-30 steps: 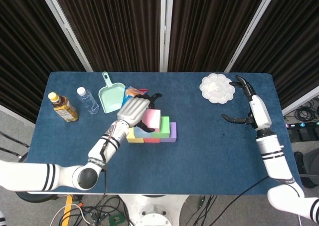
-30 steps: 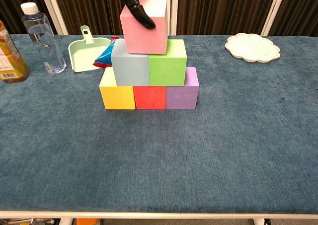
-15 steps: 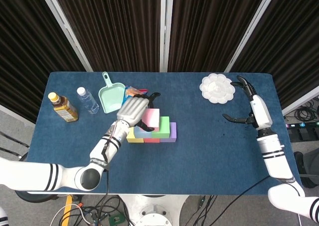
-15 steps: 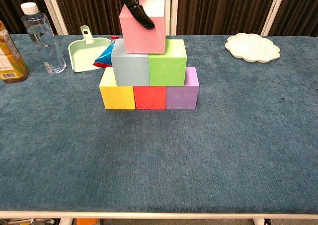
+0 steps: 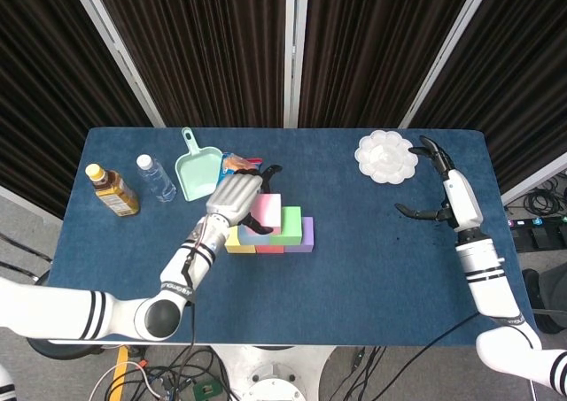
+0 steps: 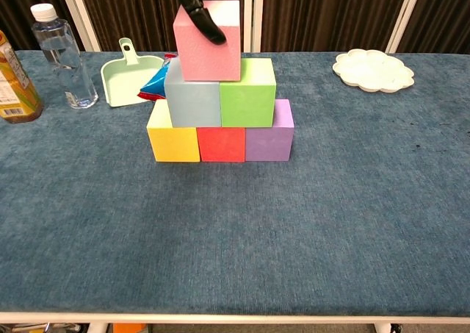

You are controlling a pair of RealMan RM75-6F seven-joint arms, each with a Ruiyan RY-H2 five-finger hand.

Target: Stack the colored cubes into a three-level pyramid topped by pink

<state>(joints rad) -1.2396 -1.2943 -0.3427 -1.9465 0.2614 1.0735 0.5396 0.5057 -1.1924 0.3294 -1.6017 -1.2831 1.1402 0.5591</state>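
Your left hand (image 5: 234, 195) has nudged the pink cube (image 6: 208, 42) slightly leftward atop the grey-blue cube (image 6: 192, 98) and green cube (image 6: 247, 94); fingers grip it. Your right hand (image 5: 440, 191) hovers apart, fingers spread wide.

In the chest view, the left hand (image 6: 197, 6) is cut off by the top edge, so only dark fingertips on the pink cube (image 6: 207, 42) are seen. In the head view, that cube's left side and much of the grey-blue cube (image 5: 249, 234) are covered by the same hand. A blue packet (image 6: 156, 83) is largely hidden behind the stack. The bottle of brown drink (image 6: 15, 79) is cropped by the left edge of the chest view, and its label cannot be read. The right hand (image 5: 438, 188) is shown whole only in the head view.
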